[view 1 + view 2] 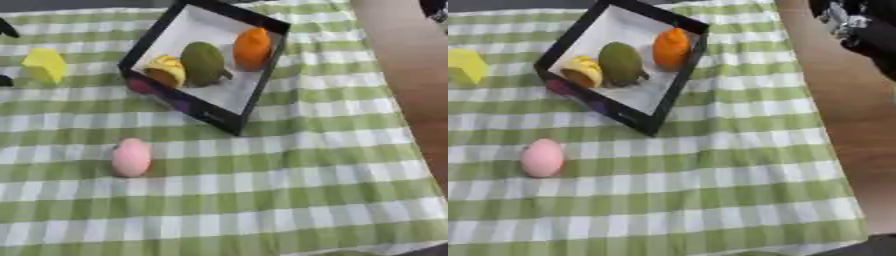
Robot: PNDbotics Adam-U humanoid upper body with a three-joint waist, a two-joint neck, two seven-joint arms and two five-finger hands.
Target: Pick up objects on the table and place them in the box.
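View from the robot's head down onto a bench covered by a green-and-white checked cloth (262, 200). A black-walled box (262, 70) with a white floor sits turned at an angle in the upper middle of the cloth. Three objects lie inside it in a row: an orange object (252, 48) nearest the far right wall, a dark green rounded object (203, 63) just beside it in the middle, and a yellow object with a brown underside (166, 71) at the near left, touching or nearly touching the green one. Two objects lie outside the box: a pink egg-shaped object (131, 157) rests on the cloth in front of the box and well apart from it, and a yellow blocky object (45, 65) rests to the left of the box, near the left edge of the view. At the right, the cloth ends and a bare brown surface (842, 100) shows. A dark, black-and-silver part of the robot's right arm or hand (855, 25) appears in the upper right corner of the right eye view, above the brown surface and well apart from the box and all objects; whether its fingers are straight or curled cannot be told, and it touches nothing. Small dark shapes (5, 30) at the left edge of the left eye view cannot be made out.
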